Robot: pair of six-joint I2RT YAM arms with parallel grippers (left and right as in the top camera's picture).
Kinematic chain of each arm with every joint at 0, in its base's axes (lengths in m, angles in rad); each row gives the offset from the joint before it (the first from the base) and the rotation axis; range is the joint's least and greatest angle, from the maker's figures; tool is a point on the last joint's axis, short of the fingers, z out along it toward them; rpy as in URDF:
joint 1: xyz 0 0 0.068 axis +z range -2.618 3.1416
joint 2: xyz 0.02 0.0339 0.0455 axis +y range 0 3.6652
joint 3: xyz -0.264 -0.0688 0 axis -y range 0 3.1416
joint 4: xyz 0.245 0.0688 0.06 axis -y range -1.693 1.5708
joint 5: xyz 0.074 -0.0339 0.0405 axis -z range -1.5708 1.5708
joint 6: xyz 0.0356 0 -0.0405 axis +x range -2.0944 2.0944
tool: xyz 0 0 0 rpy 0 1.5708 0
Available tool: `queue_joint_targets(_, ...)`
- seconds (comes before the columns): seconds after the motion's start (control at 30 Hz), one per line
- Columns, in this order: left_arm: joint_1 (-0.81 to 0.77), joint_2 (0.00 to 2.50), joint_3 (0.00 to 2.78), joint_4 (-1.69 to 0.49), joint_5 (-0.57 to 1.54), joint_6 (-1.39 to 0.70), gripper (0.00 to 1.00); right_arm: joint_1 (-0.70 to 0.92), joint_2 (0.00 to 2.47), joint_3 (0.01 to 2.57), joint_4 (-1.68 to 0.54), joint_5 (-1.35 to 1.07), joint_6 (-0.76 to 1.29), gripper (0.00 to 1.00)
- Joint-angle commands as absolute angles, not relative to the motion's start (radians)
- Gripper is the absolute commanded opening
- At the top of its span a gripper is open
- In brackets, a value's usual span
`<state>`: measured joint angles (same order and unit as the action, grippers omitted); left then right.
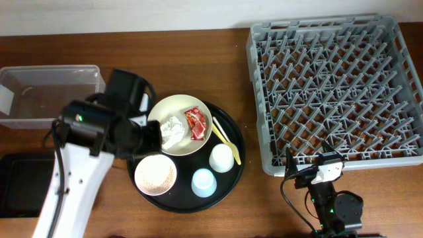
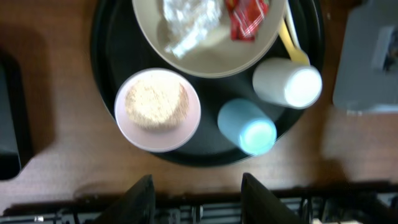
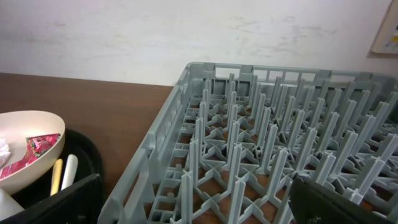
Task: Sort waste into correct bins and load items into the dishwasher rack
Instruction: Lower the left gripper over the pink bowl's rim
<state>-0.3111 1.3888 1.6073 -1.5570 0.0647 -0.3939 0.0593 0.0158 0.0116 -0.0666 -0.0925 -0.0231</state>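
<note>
A round black tray (image 1: 234, 173) carries a large cream bowl (image 1: 173, 109) with a crumpled white tissue (image 1: 173, 130) and a red wrapper (image 1: 195, 123) inside. On the same tray are a pink bowl of rice (image 1: 155, 174), a light blue cup (image 1: 203, 182), a white cup (image 1: 222, 158) and pale yellow cutlery (image 1: 221, 132). My left gripper (image 1: 151, 135) hangs over the cream bowl's left edge beside the tissue. In the left wrist view its jaws (image 2: 198, 199) stand apart with nothing between them. My right gripper (image 1: 322, 173) sits wide open at the grey rack's (image 1: 337, 92) front edge.
A clear tub (image 1: 49, 96) stands at the far left. A shallow black rectangular tray (image 1: 18, 185) lies in front of it. The left arm's white link crosses the space between that tray and the round one.
</note>
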Motion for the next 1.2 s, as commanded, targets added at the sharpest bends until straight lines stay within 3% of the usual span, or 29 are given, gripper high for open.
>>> queue_joint_targets(0.0, -0.452, 1.385, 1.513, -1.558, -0.113, -0.585, 0.44, 0.051, 0.011, 0.006, -0.068, -0.101, -0.019, 0.98)
queue_joint_targets(0.07, -0.533, 1.385, 1.358, -1.465, -0.165, -0.644, 0.43, 0.051, 0.011, 0.006, -0.068, -0.101, -0.019, 0.98)
queue_joint_targets(0.13, -0.562, 1.385, 1.232, -1.365, -0.165, -0.644, 0.10, 0.051, 0.011, 0.006, -0.068, -0.101, -0.019, 0.98)
queue_joint_targets(0.17, -0.563, 1.385, 1.172, -1.312, -0.163, -0.644, 0.09, 0.051, 0.011, 0.006, -0.068, -0.101, -0.019, 0.98)
queue_joint_targets(0.23, -0.562, 1.386, 0.999, -1.098, -0.146, -0.644, 0.42, 0.051, 0.011, 0.006, -0.068, -0.101, -0.019, 0.98)
queue_joint_targets(0.27, -0.562, 1.386, 0.982, -1.087, -0.147, -0.644, 0.44, 0.051, 0.011, 0.006, -0.068, -0.101, -0.019, 0.98)
queue_joint_targets(0.67, -0.562, 1.386, 0.918, -0.984, -0.147, -0.643, 0.50, 0.051, 0.011, 0.006, -0.068, -0.101, -0.019, 0.98)
queue_joint_targets(1.17, -0.563, 1.387, 0.804, -0.815, -0.147, -0.601, 0.49, 0.051, 0.011, 0.006, -0.068, -0.101, -0.019, 0.98)
